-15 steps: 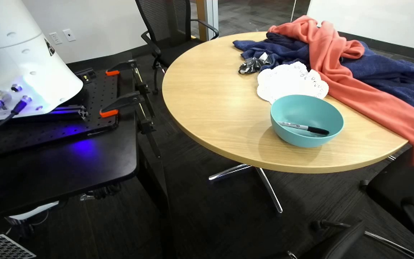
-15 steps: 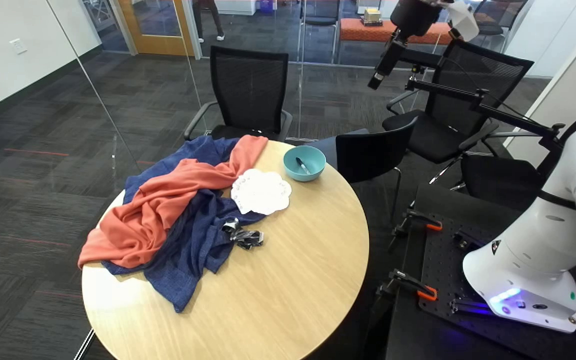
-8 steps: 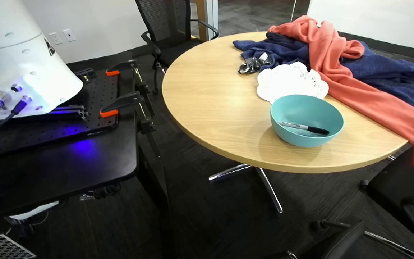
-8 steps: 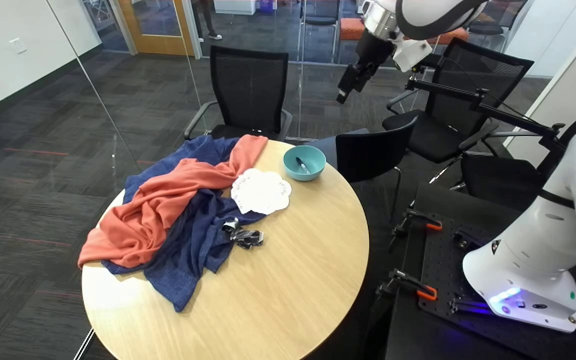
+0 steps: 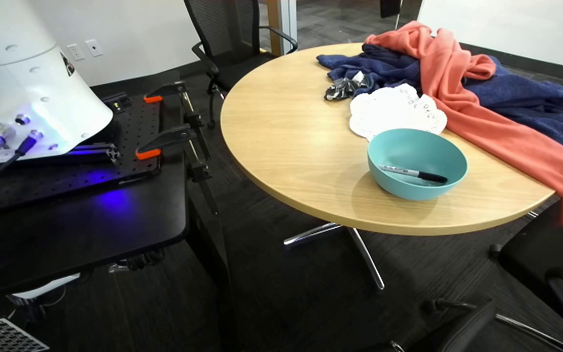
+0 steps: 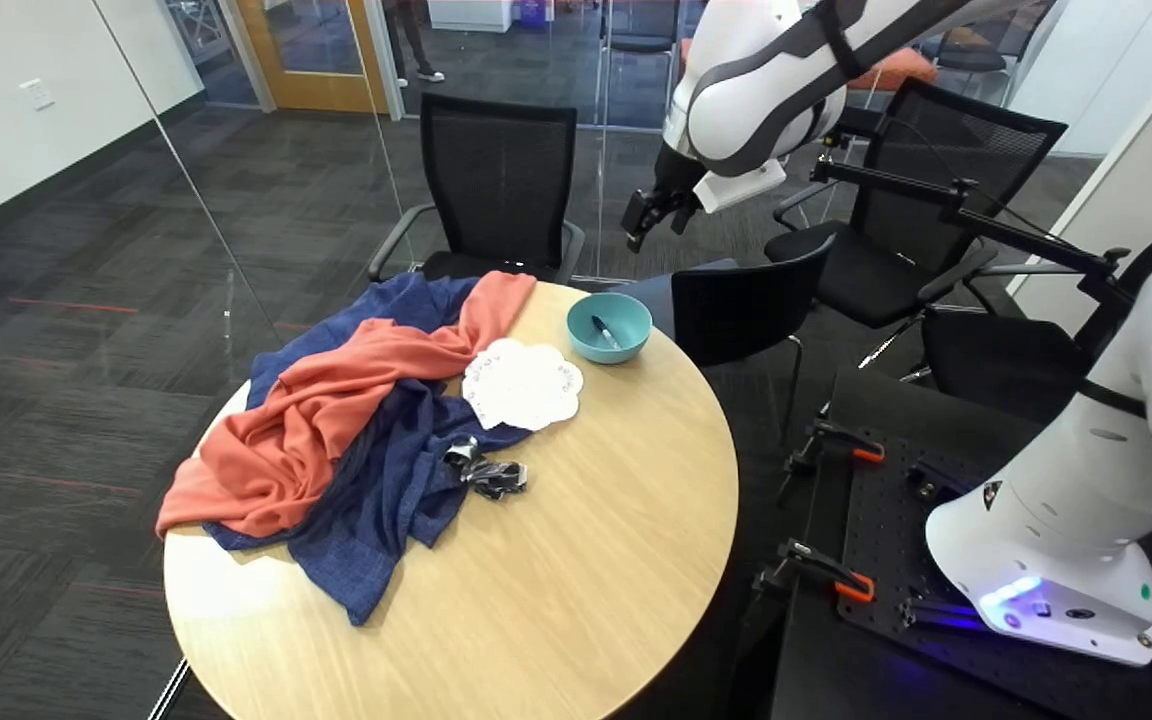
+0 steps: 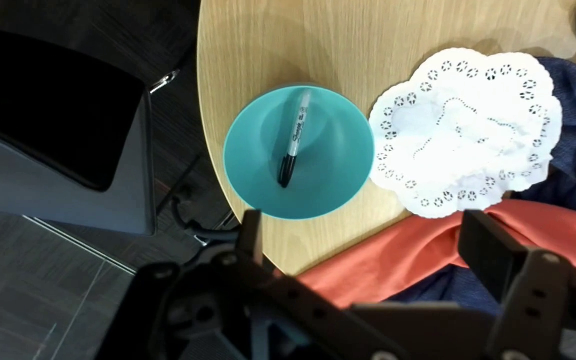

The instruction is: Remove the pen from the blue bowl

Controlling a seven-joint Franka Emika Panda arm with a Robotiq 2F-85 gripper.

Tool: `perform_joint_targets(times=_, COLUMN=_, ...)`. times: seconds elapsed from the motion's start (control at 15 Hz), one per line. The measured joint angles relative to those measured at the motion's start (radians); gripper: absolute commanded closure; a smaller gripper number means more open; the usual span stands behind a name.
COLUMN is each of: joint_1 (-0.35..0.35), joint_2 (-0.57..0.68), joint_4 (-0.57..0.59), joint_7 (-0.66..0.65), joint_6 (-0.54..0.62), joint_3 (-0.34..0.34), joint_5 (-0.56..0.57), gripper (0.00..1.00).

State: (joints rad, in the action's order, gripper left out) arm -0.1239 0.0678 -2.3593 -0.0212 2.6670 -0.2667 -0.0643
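Note:
The pen, a marker with a black cap and a pale barrel, lies inside the blue bowl. The pen shows in both exterior views and in the wrist view. The teal bowl stands upright near the edge of the round table; it also shows in an exterior view and in the wrist view. My gripper is in the air above and beyond the bowl in that exterior view. In the wrist view its fingers are wide apart with nothing between them.
A white doily lies beside the bowl on the round table. Orange cloth and dark blue cloth are heaped beyond it. A black shiny wrapper lies by the cloth. A dark chair stands close to the table edge near the bowl.
In an exterior view the arm and gripper have moved left and down, closer to the bowl. A dark piece now shows at an exterior view's top edge. Bowl and pen have not moved.

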Motion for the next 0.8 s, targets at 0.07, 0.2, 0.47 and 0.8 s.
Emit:
perform_joint_targets(times=0.07, joint_1=-0.001, joint_2=0.042, joint_4=0.019, joint_7=-0.025, joint_6=0.012, joint_3=0.003, joint_5=0.000, gripper=0.00)
perform_joint_targets(times=0.2, joint_1=-0.007, joint_2=0.122, joint_4=0.055, joint_7=-0.062, joint_6=0.034, joint_3=0.010, joint_5=0.000, gripper=0.00)
perform_joint_targets(times=0.47, joint_1=-0.030, joint_2=0.255, joint_4=0.126, joint_7=-0.070, joint_6=0.054, joint_3=0.035, joint_5=-0.042, gripper=0.00)
perform_joint_targets(times=0.8, joint_1=-0.085, joint_2=0.370, joint_4=0.186, joint_7=-0.063, joint_6=0.098, joint_3=0.097, joint_5=-0.106, gripper=0.00)
